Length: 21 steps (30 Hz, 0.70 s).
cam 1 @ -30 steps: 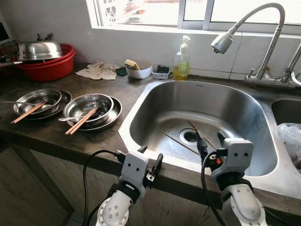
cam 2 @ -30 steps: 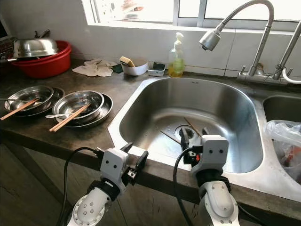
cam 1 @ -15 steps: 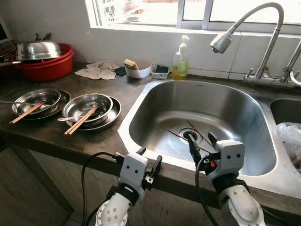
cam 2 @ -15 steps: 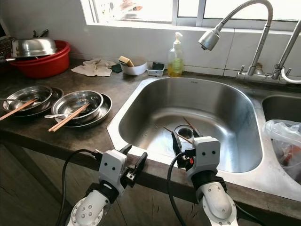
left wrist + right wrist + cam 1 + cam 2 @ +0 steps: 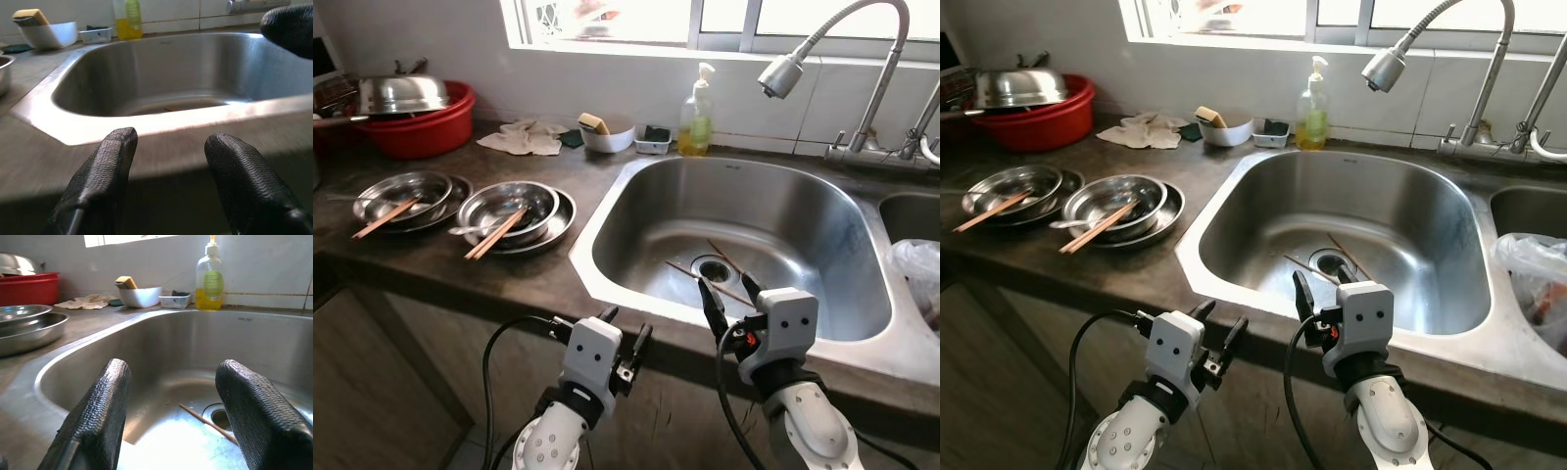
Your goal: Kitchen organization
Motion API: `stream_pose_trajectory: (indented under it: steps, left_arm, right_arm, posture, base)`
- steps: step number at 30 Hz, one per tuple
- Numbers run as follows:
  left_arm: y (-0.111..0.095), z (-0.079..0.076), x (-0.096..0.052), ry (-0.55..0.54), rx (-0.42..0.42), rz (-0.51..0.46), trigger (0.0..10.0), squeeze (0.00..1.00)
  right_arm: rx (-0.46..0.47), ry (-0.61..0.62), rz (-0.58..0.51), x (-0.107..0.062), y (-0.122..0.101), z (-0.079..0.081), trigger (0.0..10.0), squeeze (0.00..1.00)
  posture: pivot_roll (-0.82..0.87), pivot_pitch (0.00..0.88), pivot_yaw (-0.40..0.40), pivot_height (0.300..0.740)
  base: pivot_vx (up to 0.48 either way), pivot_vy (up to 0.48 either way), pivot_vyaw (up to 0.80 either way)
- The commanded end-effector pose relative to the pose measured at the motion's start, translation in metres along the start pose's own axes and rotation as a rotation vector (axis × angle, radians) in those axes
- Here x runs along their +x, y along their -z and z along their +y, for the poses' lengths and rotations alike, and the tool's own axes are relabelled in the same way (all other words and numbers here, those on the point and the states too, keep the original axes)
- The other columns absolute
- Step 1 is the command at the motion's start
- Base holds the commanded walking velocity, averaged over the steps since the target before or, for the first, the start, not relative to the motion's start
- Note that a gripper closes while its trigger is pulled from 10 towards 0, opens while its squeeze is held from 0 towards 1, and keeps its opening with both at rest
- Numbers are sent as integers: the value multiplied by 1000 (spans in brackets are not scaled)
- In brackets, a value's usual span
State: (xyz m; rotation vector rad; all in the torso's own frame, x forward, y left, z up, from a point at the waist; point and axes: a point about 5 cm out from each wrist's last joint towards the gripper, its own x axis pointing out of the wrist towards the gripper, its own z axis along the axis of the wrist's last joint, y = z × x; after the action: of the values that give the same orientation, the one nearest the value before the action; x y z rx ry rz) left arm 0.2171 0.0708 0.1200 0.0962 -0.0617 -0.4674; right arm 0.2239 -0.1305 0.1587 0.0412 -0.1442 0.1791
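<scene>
Two wooden chopsticks lie crossed by the drain in the steel sink; one chopstick appears in the right wrist view. On the dark counter to the left, a steel bowl on a plate holds a chopstick pair. A second steel bowl farther left holds another pair. My right gripper is open at the sink's front rim, pointing into the basin. My left gripper is open below the counter's front edge, left of the right one, holding nothing.
A red basin with a steel lid stands at the back left. A cloth, a white bowl with a sponge and a soap bottle line the wall. The faucet head hangs over the sink. A plastic bag fills the right basin.
The whole view has shifted as the camera moved back. My right gripper has hardly moved, its fingertips still just in front of the drain. The left gripper holds its place.
</scene>
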Motion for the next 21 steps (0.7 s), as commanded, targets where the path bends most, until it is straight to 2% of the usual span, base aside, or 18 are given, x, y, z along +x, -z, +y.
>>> stream_pose_trajectory:
  steps: [1, 21]
  left_arm:
    - [-1, 0, -1, 2, 7, 5, 10000, 0]
    - [2, 1, -3, -6, 8, 21, 10000, 0]
  right_arm:
    - [3, -5, 6, 1, 0, 2, 10000, 0]
    - [5, 0, 54, -3, 9, 6, 10000, 0]
  posture:
    - [1, 0, 5, 740]
    - [4, 0, 7, 740]
  base:
    - [-304, 0, 0]
    - [-323, 0, 0]
